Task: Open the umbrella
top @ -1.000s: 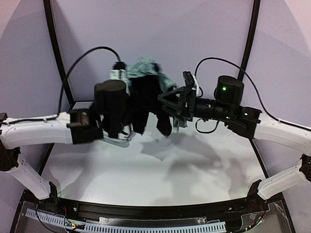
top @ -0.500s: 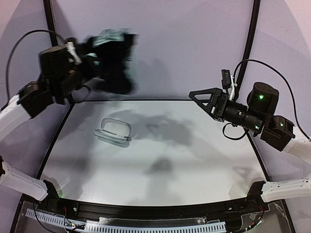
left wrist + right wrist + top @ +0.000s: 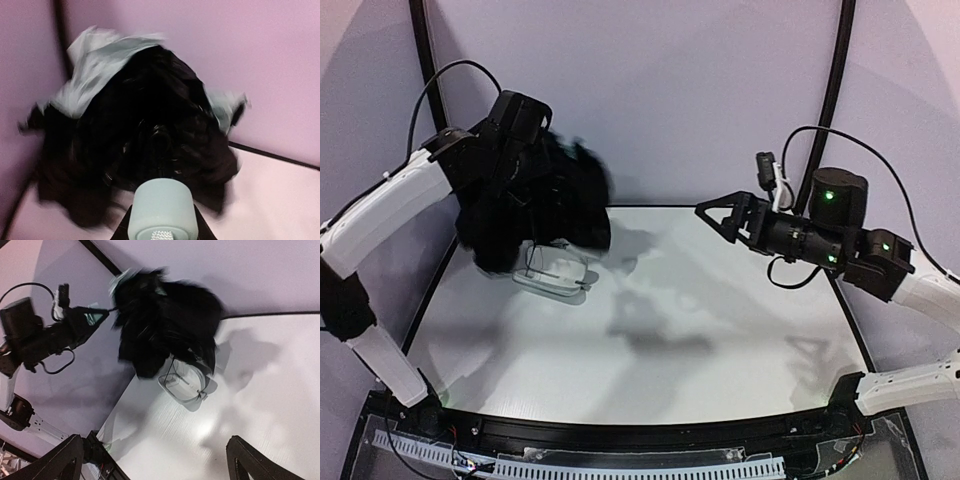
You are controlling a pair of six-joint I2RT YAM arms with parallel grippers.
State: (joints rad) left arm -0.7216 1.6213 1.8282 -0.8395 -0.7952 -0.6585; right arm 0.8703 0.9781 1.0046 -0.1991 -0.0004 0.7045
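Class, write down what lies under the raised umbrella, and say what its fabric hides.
Under the umbrella lies a pale storage case on the white table. The hanging black fabric covers the case's far edge, so that part cannot be seen.

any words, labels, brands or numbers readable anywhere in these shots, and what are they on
No text can be read in any view.
umbrella: fabric blurred by motion, no print visible.
handle: small glittery patch on its end, no letters legible.
case: no label visible.
right arm: green lights only, no markings legible.
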